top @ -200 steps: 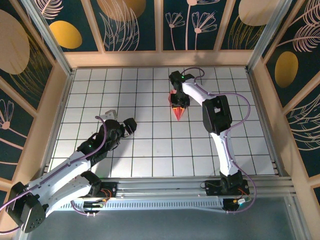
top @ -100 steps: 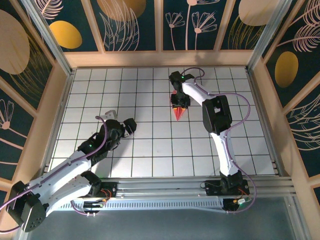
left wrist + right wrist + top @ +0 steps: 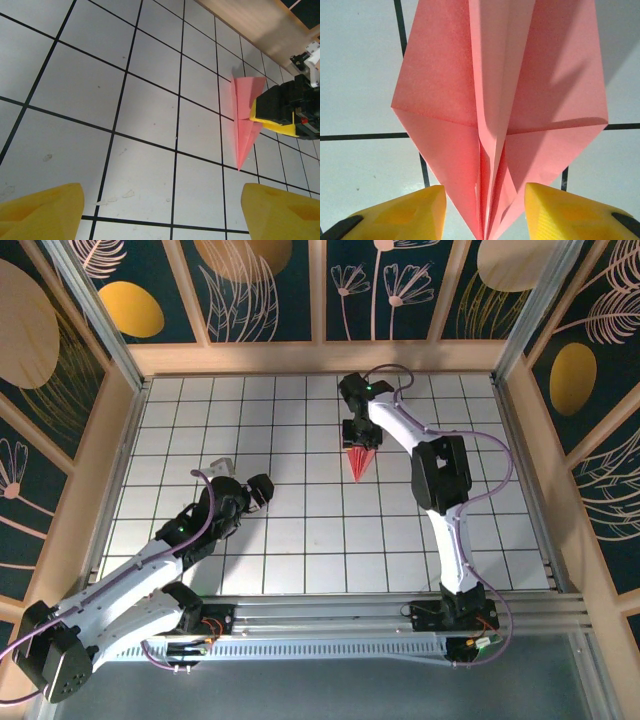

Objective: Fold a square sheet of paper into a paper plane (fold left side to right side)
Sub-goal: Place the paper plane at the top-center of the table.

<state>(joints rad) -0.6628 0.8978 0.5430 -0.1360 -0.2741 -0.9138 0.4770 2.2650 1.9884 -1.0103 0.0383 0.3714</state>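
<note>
White-gridded table (image 3: 300, 540), walled by patterned panels. Right arm (image 3: 440, 475) stretched out to the far middle of the grid. Left arm (image 3: 150, 560) low on the left side, well apart from the paper.

Paper plane (image 3: 359, 464): salmon-pink dart, flat on the tiles just right of centre toward the far side. Nose pointing at the arm bases, wide end at the right end effector (image 3: 358, 433). Yellow fingers (image 3: 415, 210) of that end effector parted, one each side of the centre crease, no clamp on the paper evident.

Left end effector (image 3: 160, 210) spread wide above bare tiles, nothing between its tips.
</note>
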